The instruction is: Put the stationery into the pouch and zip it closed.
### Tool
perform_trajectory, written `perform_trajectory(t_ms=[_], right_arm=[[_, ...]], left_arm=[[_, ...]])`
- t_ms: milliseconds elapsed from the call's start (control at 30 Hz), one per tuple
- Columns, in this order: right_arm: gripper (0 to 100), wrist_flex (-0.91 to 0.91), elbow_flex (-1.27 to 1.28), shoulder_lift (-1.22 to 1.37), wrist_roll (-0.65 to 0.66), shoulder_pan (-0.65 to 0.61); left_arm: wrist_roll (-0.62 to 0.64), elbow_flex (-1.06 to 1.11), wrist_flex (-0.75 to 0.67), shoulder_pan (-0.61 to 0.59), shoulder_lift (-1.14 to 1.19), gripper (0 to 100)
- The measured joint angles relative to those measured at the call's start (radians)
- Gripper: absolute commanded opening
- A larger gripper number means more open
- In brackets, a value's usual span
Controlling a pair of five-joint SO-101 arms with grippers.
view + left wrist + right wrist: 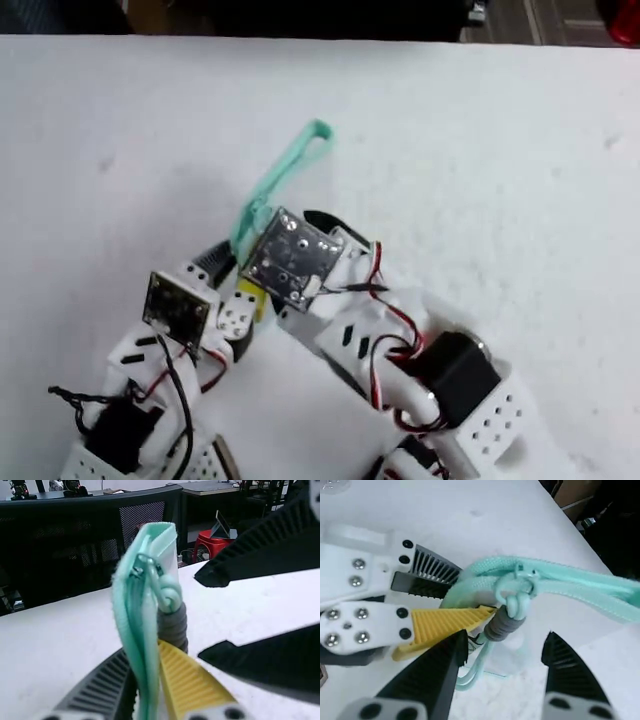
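White tabletop (480, 150) stretched broadly around the mint-green pouch (285, 170), its far edge lying well past the pouch's outer end. The left gripper (145, 655) was clamped on the pouch's near end, with its yellow finger on one face and its dark finger on the other. The right gripper (507, 636) held its black fingers apart, flanking the grey zipper pull (500, 625) just beside that clamp.

The pouch (142, 630) is mint green, its zipper tab (173, 625) grey, the left gripper (144, 655) around the pouch yellow and ribbed dark grey, and the table (500, 150) seemingly plain white.
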Motion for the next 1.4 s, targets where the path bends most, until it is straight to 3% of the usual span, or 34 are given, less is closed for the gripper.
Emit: perform_trajectory(t_ms=[333, 533, 667, 800, 967, 1200, 1400], right_arm=[[22.1, -0.115, 0.000, 0.084, 0.002, 0.002], [0.8, -0.137, -0.014, 0.172, 0.002, 0.003], [1.5, -0.166, -0.020, 0.178, 0.003, 0.008], [1.6, -0.161, -0.052, 0.146, 0.003, 0.043], [1.6, -0.123, -0.126, 0.075, 0.003, 0.068], [1.6, -0.123, -0.137, 0.064, 0.003, 0.095], [1.6, -0.123, -0.166, 0.064, 0.003, 0.146]], left_arm=[[-0.071, 0.012, 0.000, 0.048, -0.002, 2], [-0.074, 0.014, 0.000, 0.046, -0.002, 2], [-0.074, 0.014, 0.000, 0.046, -0.002, 5], [-0.074, 0.014, 0.000, 0.046, -0.002, 16], [-0.054, 0.005, 0.048, 0.048, 0.000, 16], [-0.009, -0.028, 0.063, 0.040, 0.014, 16], [-0.009, -0.038, 0.063, 0.043, 0.009, 2]])
